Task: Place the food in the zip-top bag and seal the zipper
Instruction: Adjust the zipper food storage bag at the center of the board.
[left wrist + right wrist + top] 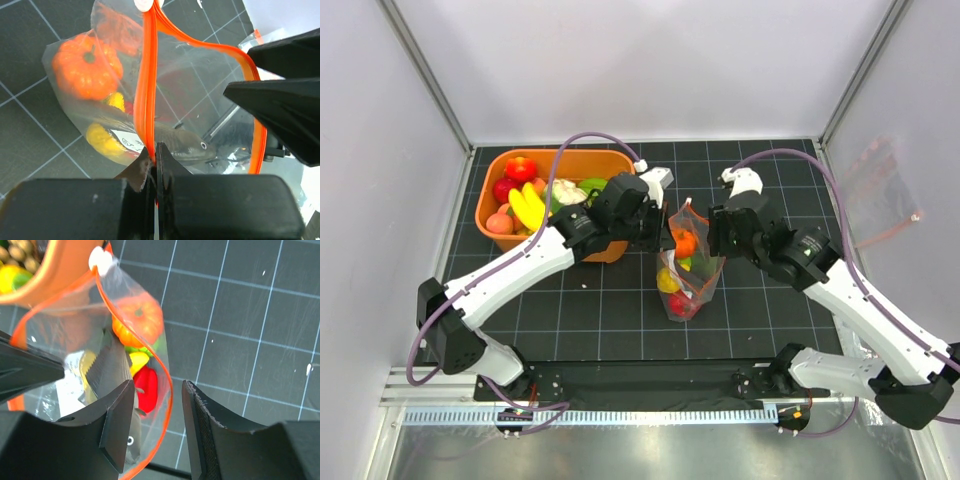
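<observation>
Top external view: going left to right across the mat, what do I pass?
tub → left gripper, shut on the bag's edge → bag → right gripper, open
</observation>
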{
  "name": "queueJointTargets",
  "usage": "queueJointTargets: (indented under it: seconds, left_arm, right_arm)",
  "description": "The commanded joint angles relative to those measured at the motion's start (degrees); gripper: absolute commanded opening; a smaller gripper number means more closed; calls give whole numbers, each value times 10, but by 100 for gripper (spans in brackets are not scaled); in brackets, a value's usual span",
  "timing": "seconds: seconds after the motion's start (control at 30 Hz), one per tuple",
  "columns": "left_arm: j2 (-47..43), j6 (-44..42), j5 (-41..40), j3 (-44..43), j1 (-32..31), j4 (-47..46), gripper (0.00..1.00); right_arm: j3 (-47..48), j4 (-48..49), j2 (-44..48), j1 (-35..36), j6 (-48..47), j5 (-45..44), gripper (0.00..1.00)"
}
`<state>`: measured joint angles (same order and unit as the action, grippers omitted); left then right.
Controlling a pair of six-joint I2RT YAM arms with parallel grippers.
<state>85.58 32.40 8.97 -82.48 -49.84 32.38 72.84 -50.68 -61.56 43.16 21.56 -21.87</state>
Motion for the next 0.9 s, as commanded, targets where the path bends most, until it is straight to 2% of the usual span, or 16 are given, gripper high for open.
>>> queueJointTargets:
  seconds: [0.0,0.07,0.17,0.2,0.27,0.3,0.4,0.47,0.57,0.67,0.7,0.77,0.8,0.87]
  left_arm:
    - [-2,-13,-14,-27,4,1,0]
    - [-2,-16,-28,-31,5,8,0]
    - [2,-18,-33,-34,7,9,0]
    - [8,-18,-34,-35,7,10,0]
    - [13,-19,-32,-41,7,8,0]
    - [24,-19,-23,-44,7,6,0]
    - [42,-19,10,-62,7,-12,0]
    - [63,-17,25,-80,7,-17,0]
    - [79,-17,30,-97,8,-20,5]
    - [80,-17,29,-97,14,-21,28]
    - [79,-21,28,-95,17,-21,44]
    - [69,-23,25,-84,26,-20,57]
    - [64,-24,22,-80,29,-18,68]
    - [51,-29,12,-67,47,-14,73]
  right_arm:
    - [15,-19,-5,2,2,18,50]
    - [2,-20,-6,2,3,2,50]
    - [-8,-21,-12,2,8,-15,41]
    - [-8,-22,-14,1,8,-24,28]
    - [-2,-26,-14,2,16,-55,11]
    - [0,-28,-8,2,20,-100,8]
    - [10,-16,14,2,14,-150,4]
    - [28,-14,16,2,2,-157,3]
    - [48,-16,1,2,-6,-150,2]
    - [32,-6,-13,2,-4,-143,2]
    - [26,-2,-15,2,0,-143,1]
    - [3,12,-19,2,6,-139,1]
    - [-7,20,-17,2,8,-138,1]
    - [-28,35,-16,2,12,-141,1]
